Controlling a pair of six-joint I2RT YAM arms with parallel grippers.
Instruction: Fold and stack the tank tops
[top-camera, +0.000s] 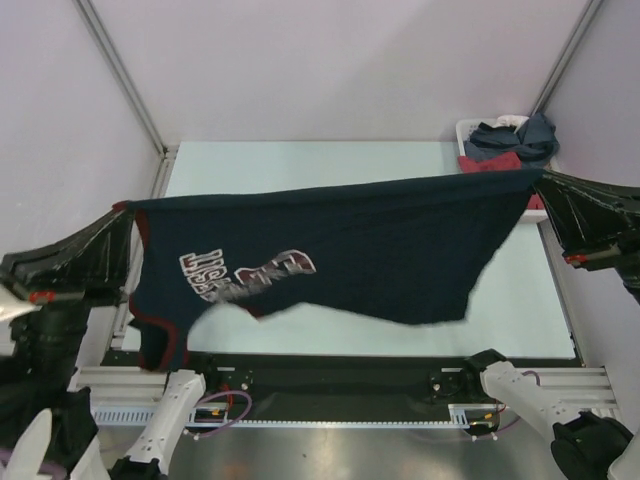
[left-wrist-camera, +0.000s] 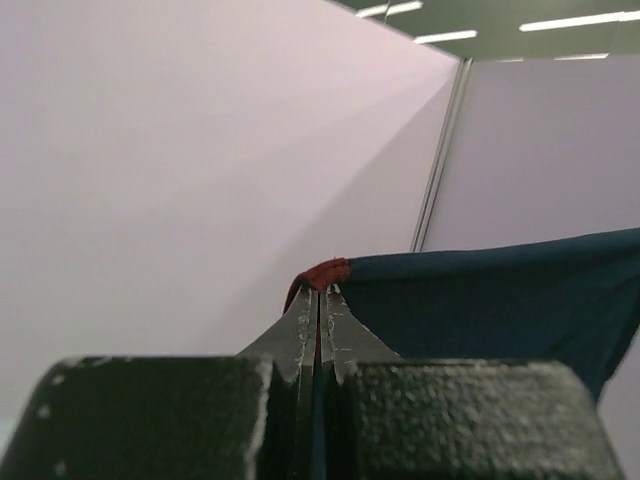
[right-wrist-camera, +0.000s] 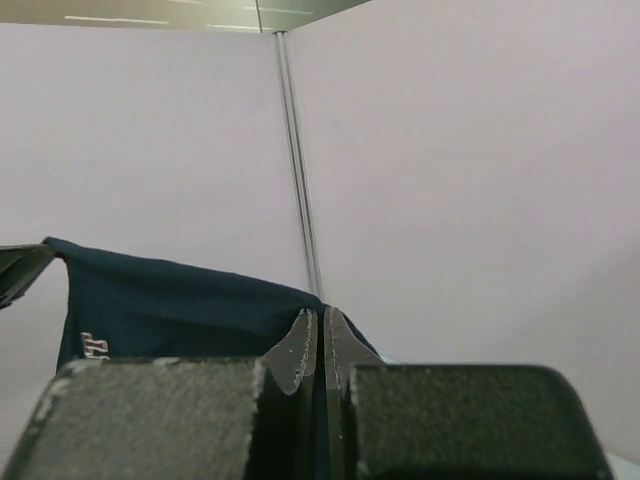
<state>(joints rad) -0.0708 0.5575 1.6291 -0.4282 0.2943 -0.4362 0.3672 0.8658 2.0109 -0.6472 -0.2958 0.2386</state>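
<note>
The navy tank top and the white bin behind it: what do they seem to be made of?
The navy tank top: soft matte knit cloth, perhaps cotton; it sags between its held corners. The white bin: probably rigid plastic, smooth rim.

white block lettering (top-camera: 245, 275) with reddish outline stands on the dark navy cloth tank top (top-camera: 400, 240), toward its eight o'clock side; creased and turned, no word can be read.

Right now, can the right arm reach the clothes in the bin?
Probably not: the right hand is shut on the navy top, stretched to the left hand; the bin sits close by.
</note>
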